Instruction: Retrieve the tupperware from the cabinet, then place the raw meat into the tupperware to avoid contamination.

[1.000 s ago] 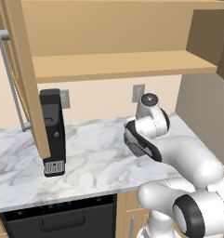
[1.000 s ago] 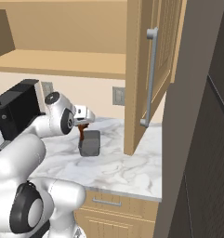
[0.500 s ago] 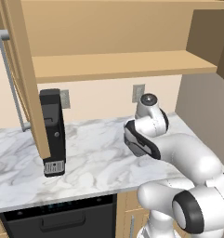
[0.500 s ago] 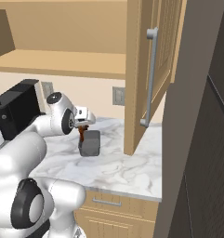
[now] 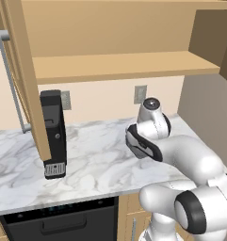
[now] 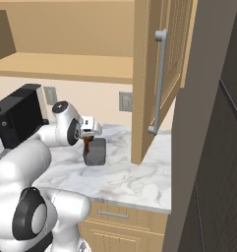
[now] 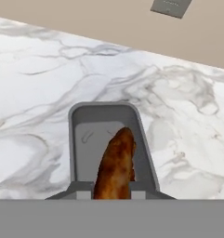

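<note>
The grey tupperware (image 6: 95, 152) sits open on the marble counter (image 6: 125, 172), below the open cabinet (image 6: 66, 66). My gripper (image 6: 86, 139) hangs just over its left end, shut on the raw meat (image 6: 86, 144), a reddish-brown drumstick pointing down into the box. In the hand view the raw meat (image 7: 115, 166) reaches out over the tupperware (image 7: 81, 116), whose floor is bare beneath it; whether the meat touches the floor I cannot tell. In the left base view my own arm hides the raw meat, and the cabinet's shelf (image 5: 119, 66) is bare.
A tall black appliance (image 5: 53, 134) stands on the counter to the left. An open cabinet door (image 5: 20, 70) hangs in front of it. Another open door (image 6: 154, 74) with a grey bar handle hangs right of the tupperware. Wall outlets (image 5: 140, 94) sit behind.
</note>
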Available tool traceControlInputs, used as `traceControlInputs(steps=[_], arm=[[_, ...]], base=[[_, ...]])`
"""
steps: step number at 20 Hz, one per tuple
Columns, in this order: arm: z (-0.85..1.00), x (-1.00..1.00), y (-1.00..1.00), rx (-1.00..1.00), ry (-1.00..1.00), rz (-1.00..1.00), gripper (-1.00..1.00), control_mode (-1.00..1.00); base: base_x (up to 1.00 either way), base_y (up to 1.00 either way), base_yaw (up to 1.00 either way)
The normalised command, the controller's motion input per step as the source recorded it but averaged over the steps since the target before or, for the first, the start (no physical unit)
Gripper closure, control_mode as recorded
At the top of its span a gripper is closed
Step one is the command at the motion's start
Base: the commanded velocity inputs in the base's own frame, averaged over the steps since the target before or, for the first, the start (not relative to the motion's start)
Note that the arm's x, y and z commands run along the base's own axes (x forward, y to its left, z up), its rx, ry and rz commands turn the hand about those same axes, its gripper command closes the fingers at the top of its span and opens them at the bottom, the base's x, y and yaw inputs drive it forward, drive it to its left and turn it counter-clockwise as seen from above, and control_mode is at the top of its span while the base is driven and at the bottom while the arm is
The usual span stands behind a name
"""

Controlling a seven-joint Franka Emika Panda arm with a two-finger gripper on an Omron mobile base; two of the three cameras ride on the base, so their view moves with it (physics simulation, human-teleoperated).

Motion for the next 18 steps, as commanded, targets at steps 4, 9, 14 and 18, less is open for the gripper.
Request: traceControlInputs(steps=[4,9,14,18], arm=[[-0.27,0.0,0.0,0.0,0.01,0.0,1.0,-1.0],[-0.24,0.0,0.0,0.0,0.01,0.0,1.0,-1.0],[-0.17,0.0,-0.03,0.02,0.01,0.0,1.0,-1.0],[-0.16,0.0,-0.04,0.03,0.02,0.0,1.0,-1.0]], base=[[0.0,0.0,0.0],[0.0,0.0,0.0],[0.0,0.0,0.0],[0.0,0.0,0.0]])
